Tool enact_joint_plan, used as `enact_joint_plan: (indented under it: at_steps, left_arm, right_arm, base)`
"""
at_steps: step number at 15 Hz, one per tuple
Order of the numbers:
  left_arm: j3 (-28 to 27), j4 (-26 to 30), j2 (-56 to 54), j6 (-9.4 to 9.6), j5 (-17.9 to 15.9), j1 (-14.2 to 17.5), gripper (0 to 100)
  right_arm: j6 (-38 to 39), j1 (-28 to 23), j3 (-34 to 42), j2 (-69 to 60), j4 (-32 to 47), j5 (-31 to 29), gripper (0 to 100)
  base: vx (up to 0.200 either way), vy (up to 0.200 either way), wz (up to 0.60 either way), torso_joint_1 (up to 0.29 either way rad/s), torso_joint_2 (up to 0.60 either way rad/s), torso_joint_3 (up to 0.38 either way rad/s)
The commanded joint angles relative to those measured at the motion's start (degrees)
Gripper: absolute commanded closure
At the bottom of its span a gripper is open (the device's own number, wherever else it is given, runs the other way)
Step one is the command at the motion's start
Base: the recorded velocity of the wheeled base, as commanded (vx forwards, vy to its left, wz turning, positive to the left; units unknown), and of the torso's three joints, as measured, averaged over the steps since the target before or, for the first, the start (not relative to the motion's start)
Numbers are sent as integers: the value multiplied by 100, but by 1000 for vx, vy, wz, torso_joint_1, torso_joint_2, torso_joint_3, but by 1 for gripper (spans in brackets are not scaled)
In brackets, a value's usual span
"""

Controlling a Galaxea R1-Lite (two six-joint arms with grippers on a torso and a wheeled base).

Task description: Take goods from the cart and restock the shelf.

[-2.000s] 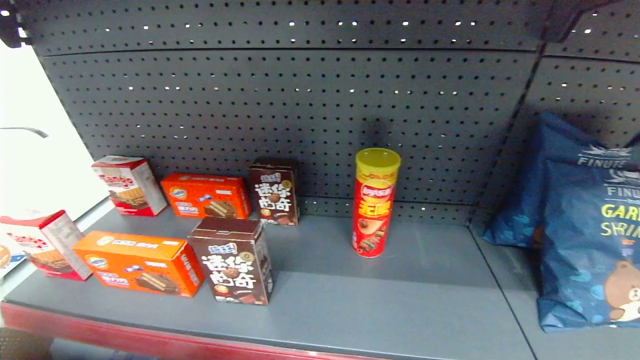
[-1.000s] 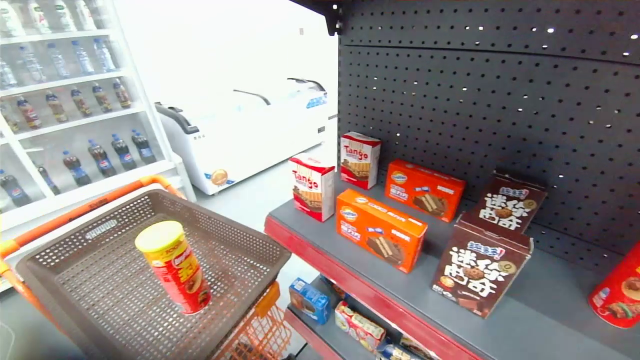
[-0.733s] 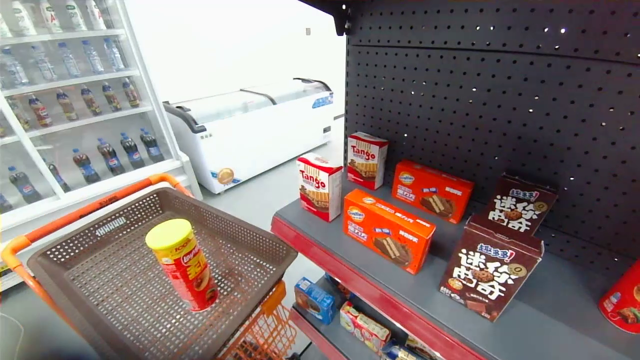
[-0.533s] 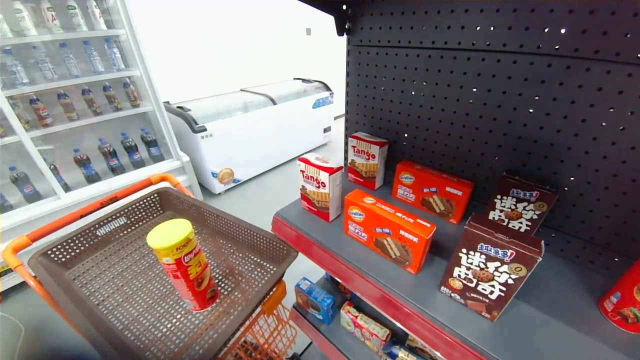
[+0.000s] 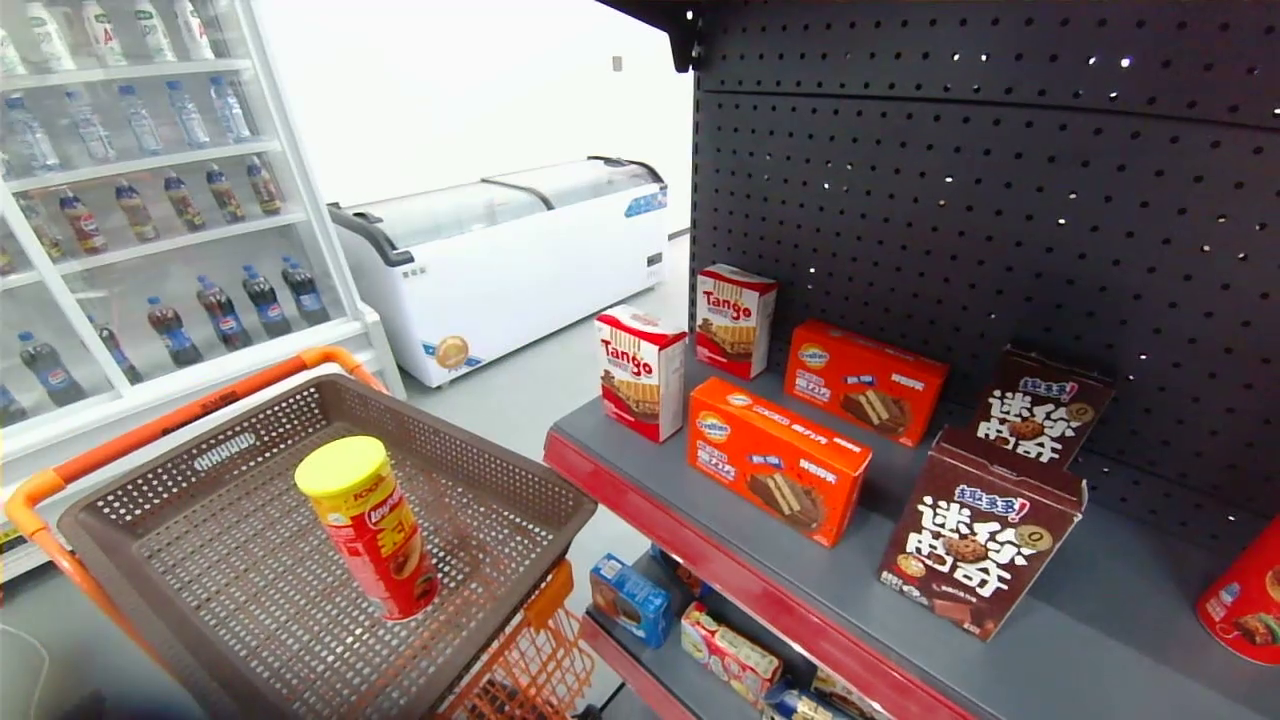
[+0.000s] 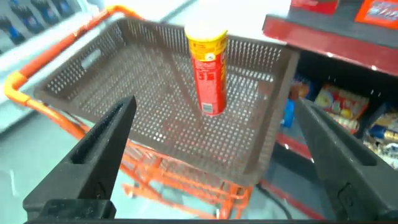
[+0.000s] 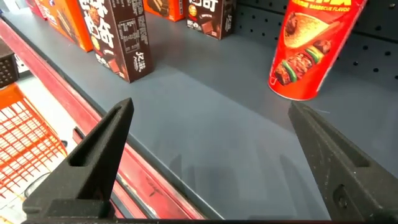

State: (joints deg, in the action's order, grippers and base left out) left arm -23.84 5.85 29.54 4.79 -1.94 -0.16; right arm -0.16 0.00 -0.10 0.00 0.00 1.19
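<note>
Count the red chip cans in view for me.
2. One chip can stands upright in the cart basket; the second can stands on the shelf, right of the brown boxes. Others may sit out of frame.

Two seconds ago the head camera faced the shelf (image 5: 1090,625) squarely. It has since swung to the robot's left, bringing the cart basket (image 5: 478,442) and the red chip can (image 5: 368,530) standing in it into view. The shelf's own can (image 5: 1245,610), then near the picture's middle, now sits cut off at the right edge; this is the camera's shift, not the goods moving.
</note>
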Motion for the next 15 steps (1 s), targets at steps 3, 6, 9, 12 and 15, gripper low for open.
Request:
enact_joint_plan:
  at_steps: [3, 6, 9, 12, 15]
  left_arm:
    - [-613, -497, 3286, -128, -70, 570, 0]
    - [-498, -1780, 4332, -40, -246, 728, 0]
    - [-235, -2440, 4956, 31, -254, 587, 0]
    - [222, -3398, 5378, -13, -254, 262, 0]
    - [345, -3960, 5835, -154, -219, 174, 0]
  right_arm:
    - [-2, 0, 1, 0, 0, 4, 0]
    - [-2, 0, 1, 0, 0, 4, 0]
    - [-2, 0, 1, 0, 0, 4, 0]
    - [-2, 0, 1, 0, 0, 4, 0]
    - [-2, 0, 1, 0, 0, 4, 0]
  base:
    - [0, 0, 0, 0, 0, 0]
    - [0, 0, 0, 0, 0, 0]
    - [0, 0, 0, 0, 0, 0]
    - [0, 0, 0, 0, 0, 0]
    - [0, 0, 0, 0, 0, 0]
